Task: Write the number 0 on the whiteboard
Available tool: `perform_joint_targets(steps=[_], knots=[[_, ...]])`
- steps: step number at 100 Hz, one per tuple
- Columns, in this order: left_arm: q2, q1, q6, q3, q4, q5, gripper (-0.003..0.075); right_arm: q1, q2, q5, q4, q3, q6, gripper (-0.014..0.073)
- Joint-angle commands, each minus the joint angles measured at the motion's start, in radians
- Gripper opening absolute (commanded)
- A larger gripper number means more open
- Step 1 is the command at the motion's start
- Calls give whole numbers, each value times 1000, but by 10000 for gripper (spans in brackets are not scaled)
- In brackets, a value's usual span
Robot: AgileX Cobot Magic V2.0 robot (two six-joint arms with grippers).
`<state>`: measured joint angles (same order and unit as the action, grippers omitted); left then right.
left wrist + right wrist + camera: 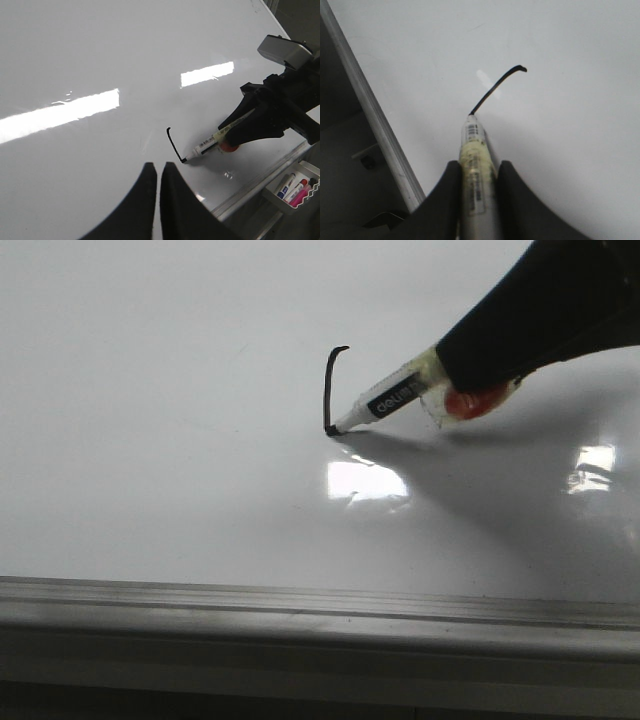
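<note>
Drawing the number 0 on the whiteboard, with only its first side stroke down so far.

Gripping a marker tightly between closed fingers, the right gripper is pressing the tip against the board at the foot of a short black line with a small hook at its top, toward the board's near framed edge. The left gripper is hovering over the board nearby, fingers nearly together, holding nothing. The marker is likely light and stiff, taped at the barrel, and best held mid-barrel as now; the glossy surface looks slick, so the tip may be sliding easily and wet ink could smear. A tray of spare markers is sitting beyond the board's edge.
</note>
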<state>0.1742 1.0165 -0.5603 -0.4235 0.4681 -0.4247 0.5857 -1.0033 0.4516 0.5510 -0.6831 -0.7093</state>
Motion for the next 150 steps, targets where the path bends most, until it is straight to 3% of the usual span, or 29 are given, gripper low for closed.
perform_joint_targets(steps=[1, 19, 86, 150], knots=[[17, 1, -7, -23, 10, 78, -20, -7, -1, 0, -127, -25, 75, -44], [17, 1, -7, -23, 10, 78, -20, -7, 1, 43, -233, -25, 165, -44], [17, 1, -7, -23, 10, 78, -20, -176, 95, 95, -269, -25, 198, -44], [17, 1, -7, -23, 10, 78, -20, -180, 88, 19, -271, -62, 198, -44]])
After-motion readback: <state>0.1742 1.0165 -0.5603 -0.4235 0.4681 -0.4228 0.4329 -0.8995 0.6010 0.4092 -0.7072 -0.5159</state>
